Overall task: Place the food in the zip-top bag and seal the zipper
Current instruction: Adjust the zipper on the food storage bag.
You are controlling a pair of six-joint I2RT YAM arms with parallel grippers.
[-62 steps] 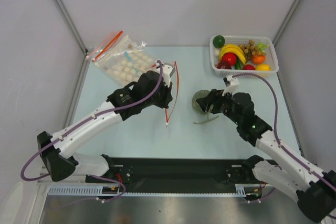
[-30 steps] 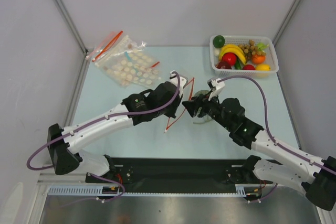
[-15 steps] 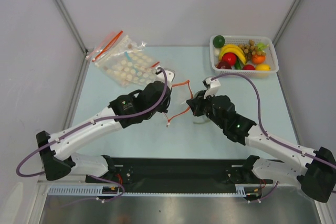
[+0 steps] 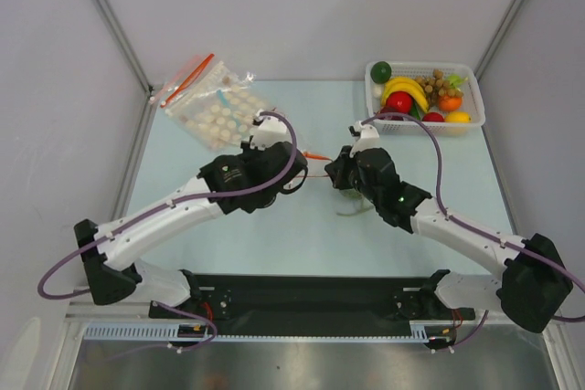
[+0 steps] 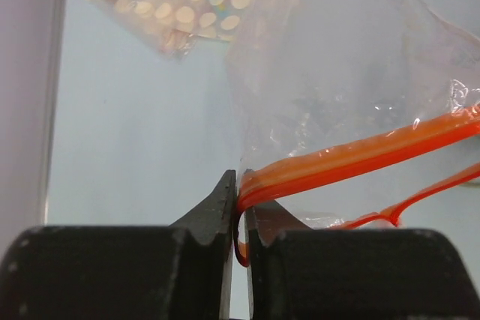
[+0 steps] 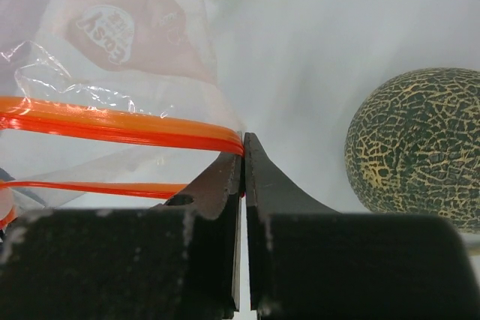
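Wrist views: zipper (image 5: 360, 159) of the zip-top bag (image 5: 337, 58), stretched between my two pincers; left pincer (image 5: 240, 192) clamps one end, right pincer (image 6: 244, 148) the other; grey-green ball (image 6: 420, 148) rests on the desk (image 4: 274, 235) just beside the right pincer.

The pale blue table (image 4: 274, 235) carries disc-patterned bags (image 4: 215, 107) (far left), a white basket (image 4: 374, 102) and a netted melon (image 6: 420, 148).

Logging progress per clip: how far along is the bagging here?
Done: nothing visibly bagged. In hand: left jaws and right jaws each pinch the zip-top bag's zipper, held taut between them. Left: toy melon lies outside the bag, more food in the basket; then sealing.
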